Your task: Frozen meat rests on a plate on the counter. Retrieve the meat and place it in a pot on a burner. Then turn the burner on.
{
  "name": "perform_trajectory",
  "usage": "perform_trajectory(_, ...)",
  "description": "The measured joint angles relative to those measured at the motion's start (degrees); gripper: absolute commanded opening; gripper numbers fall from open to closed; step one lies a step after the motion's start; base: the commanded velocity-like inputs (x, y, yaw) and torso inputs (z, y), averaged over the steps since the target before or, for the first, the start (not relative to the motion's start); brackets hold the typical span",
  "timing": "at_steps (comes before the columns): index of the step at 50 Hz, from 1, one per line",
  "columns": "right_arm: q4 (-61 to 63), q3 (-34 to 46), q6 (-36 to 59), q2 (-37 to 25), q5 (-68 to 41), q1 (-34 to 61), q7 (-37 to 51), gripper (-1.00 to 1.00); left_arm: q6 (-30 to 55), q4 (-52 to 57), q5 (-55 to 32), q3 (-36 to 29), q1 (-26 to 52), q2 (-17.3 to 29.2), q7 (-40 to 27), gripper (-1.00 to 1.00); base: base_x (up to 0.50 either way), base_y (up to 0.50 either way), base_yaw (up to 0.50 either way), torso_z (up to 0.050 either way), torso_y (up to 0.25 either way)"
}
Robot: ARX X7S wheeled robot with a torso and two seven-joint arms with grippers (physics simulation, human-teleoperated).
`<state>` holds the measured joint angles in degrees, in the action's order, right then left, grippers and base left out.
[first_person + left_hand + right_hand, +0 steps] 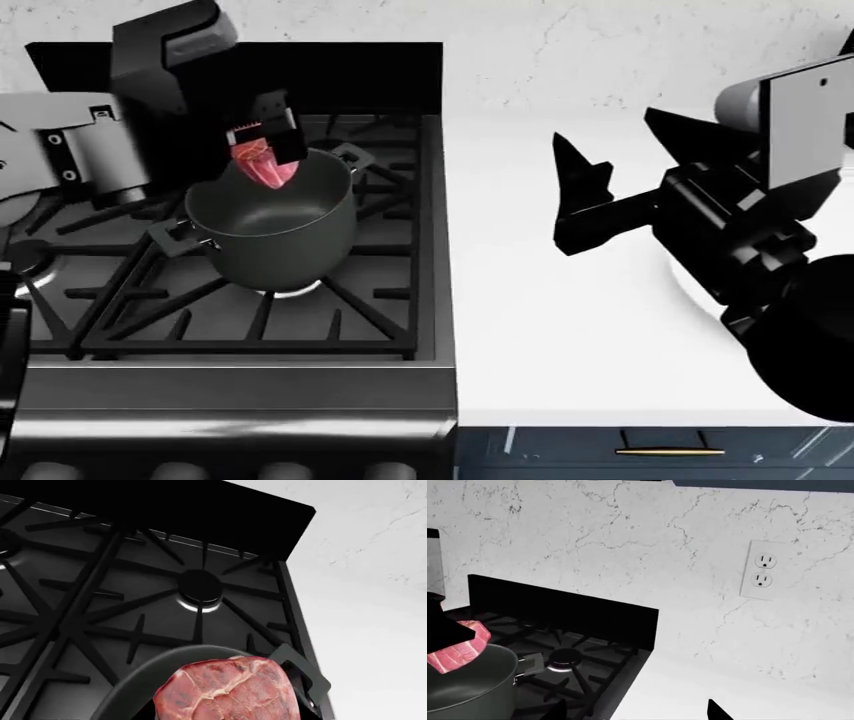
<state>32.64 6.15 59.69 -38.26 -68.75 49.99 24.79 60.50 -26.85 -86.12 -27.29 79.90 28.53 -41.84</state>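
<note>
The frozen meat (263, 168), red-pink with pale marbling, hangs just above the rear rim of the dark grey pot (274, 232), with my left gripper (260, 150) shut on it. In the left wrist view the meat (227, 690) fills the jaws over the pot rim (130, 682). The pot stands on a burner (296, 290) of the black stove. My right gripper (583, 192) stands open over the white counter (547, 320), holding nothing. In the right wrist view the meat (459, 651) shows above the pot (467, 692). My right arm hides the plate.
A free rear burner (200, 587) lies beyond the pot. Stove knobs (174, 470) line the front edge. A black backguard (360, 75) and a marble wall with an outlet (764, 570) stand behind. Blue-grey cabinets with a brass handle (667, 452) sit below the counter.
</note>
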Motion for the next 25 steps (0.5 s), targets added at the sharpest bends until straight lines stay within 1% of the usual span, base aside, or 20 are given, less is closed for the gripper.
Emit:
perform_trajectory(10,-0.38,0.54,-0.23,0.17,0.43,-0.01,0.01,1.00,-0.98,-2.92,2.27,-1.52,-0.05,-0.34,2.43,-1.00,0.00,0.00,0.00,0.000,0.000)
perform_trajectory(25,0.15,0.21,-0.12,-0.32,-0.56,-0.01,0.76,1.00,-1.42,-3.47,2.78,-1.99,-0.74,-0.17,2.91,-1.00,0.00,0.00,0.00,0.001,0.001)
